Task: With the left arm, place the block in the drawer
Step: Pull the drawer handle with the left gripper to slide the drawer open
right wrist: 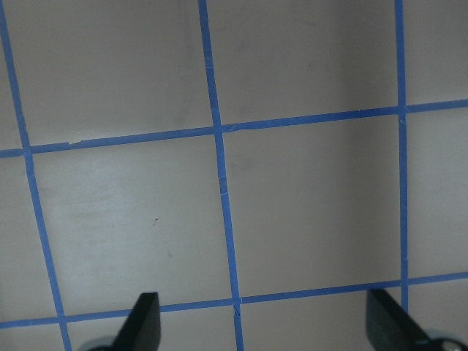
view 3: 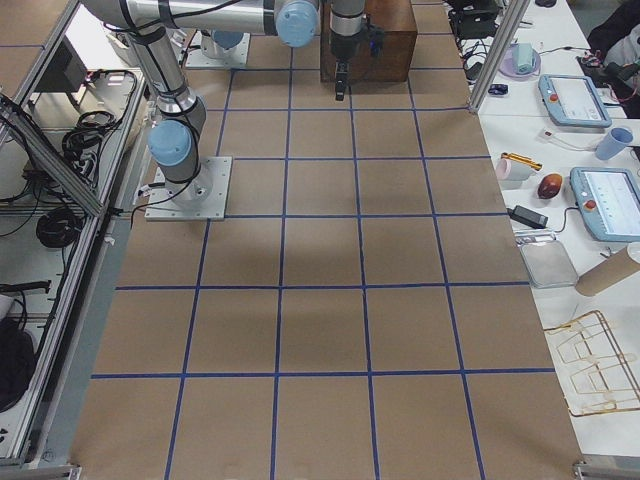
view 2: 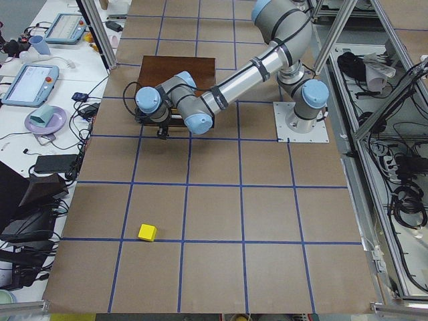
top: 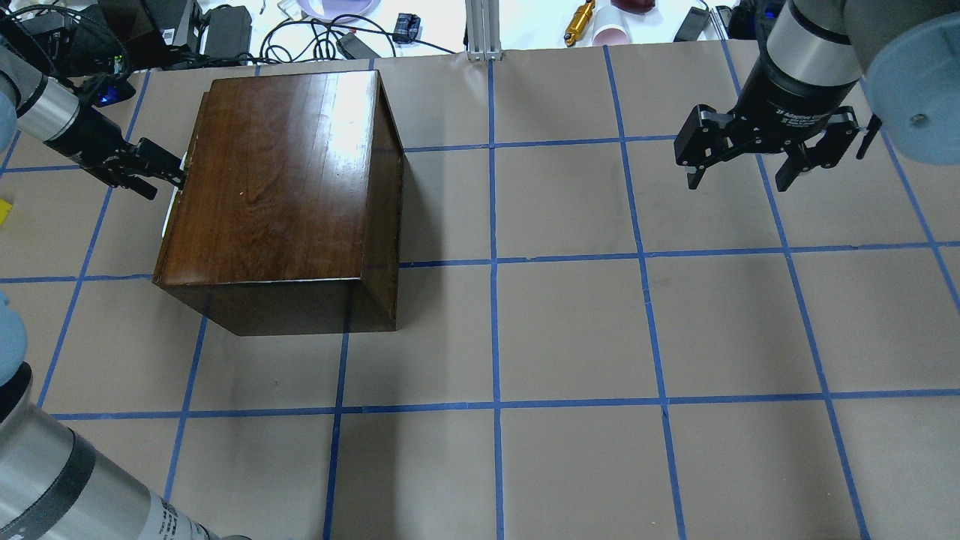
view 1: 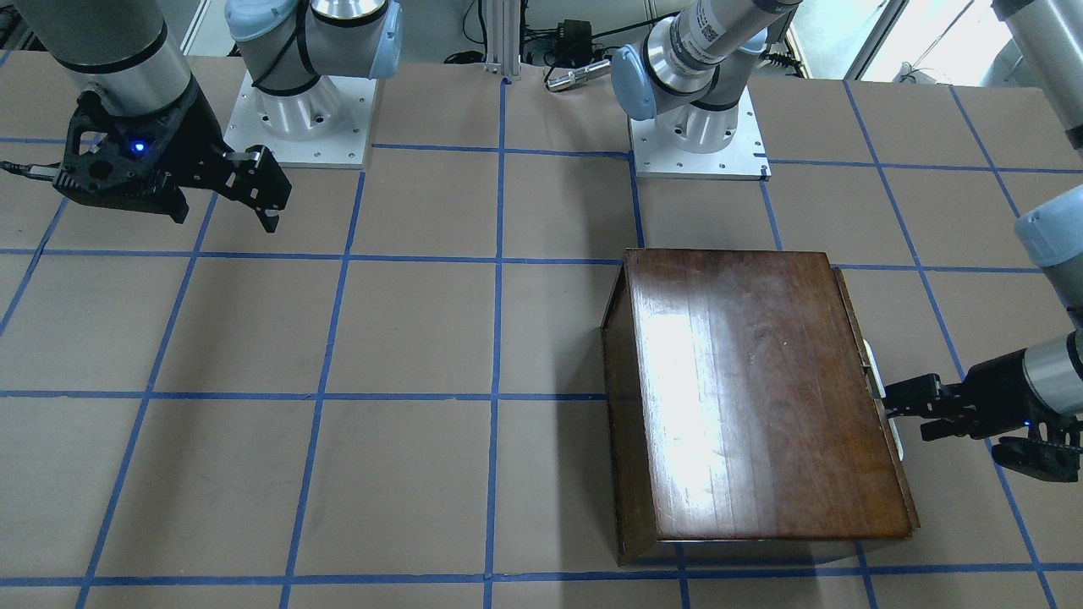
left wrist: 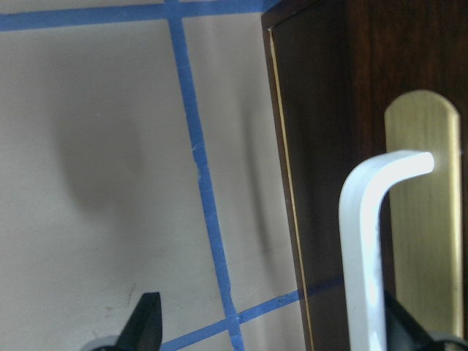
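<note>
The yellow block [view 2: 147, 232] lies on the table far from the wooden box [top: 277, 172]; a sliver of it shows at the overhead view's left edge [top: 4, 210]. The drawer is slightly open; its dark front [left wrist: 329, 146] carries a pale bar handle [left wrist: 362, 248] on a brass plate. My left gripper [top: 166, 178] is open at that front, level with the handle, which stands just inside one fingertip [left wrist: 398, 322]; it also shows in the front-facing view [view 1: 898, 406]. My right gripper [top: 737, 180] hangs open and empty above the bare table.
The box's glossy top [view 1: 761, 389] faces up. The two arm bases [view 1: 698, 135] stand at the robot's table edge. Cables and small items [top: 330, 30] lie past the far edge. Blue tape lines grid the brown table [top: 570, 330].
</note>
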